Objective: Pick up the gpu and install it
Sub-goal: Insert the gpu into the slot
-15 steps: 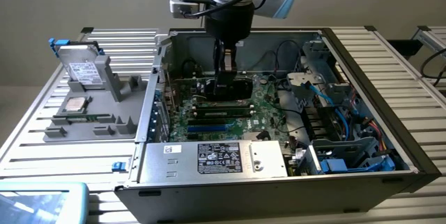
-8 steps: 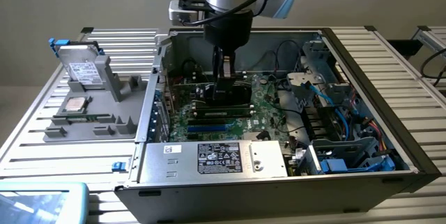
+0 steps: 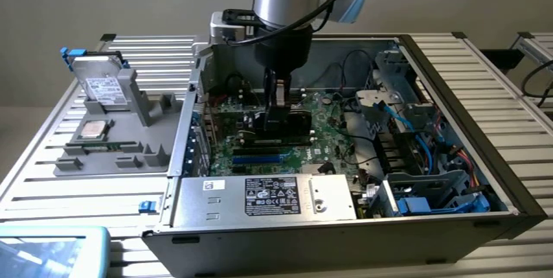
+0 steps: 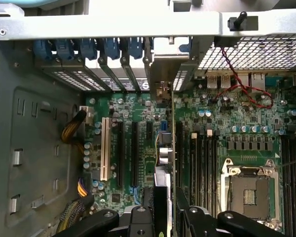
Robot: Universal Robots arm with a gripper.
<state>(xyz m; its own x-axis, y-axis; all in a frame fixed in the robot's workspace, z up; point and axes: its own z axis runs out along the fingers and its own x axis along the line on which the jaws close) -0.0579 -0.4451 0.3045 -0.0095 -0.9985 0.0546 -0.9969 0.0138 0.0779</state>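
Gripper point(image 3: 281, 115) narrowed on the graphics card point(image 3: 289, 129), which hangs in the middle of the exterior view, inside the open computer case point(image 3: 484, 161) and low over the green motherboard point(image 3: 232, 153). In the wrist view the gripper point(image 4: 170, 222) clamps the card point(image 4: 173, 148) from both faces. The card shows edge-on as a thin upright line running toward the back wall of the case. Whether its lower edge touches a slot yet, I cannot tell. The long black slots point(image 4: 119, 158) and the white slot point(image 4: 105, 148) lie beside that line, not plainly under it, so the step in hand looks like lining up and seating. Doing it well likely means holding the card upright and parallel to its slot, with the metal end toward the rear openings under the blue latches point(image 4: 89, 49). The push should then go straight down and evenly, without rocking. The yellow and black cable bundle point(image 4: 73, 131) sits well apart from the card, so it should not snag.
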